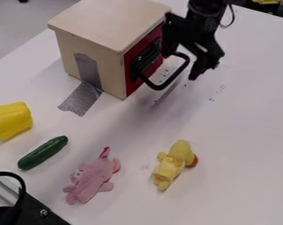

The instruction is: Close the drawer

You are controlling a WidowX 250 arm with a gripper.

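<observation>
Have pink plush (91, 180) nr front w/ yellow plush (172, 162) nearby, then cuke (43, 152). Farther back, see red-fronted drawer (131, 85) in wooden box (111, 22) (taped to table (237, 140), btw) & gripper (179, 67) by blk handle (158, 87), fingers apart.

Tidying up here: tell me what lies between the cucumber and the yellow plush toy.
In the camera view, a pink plush toy lies between them.
</observation>
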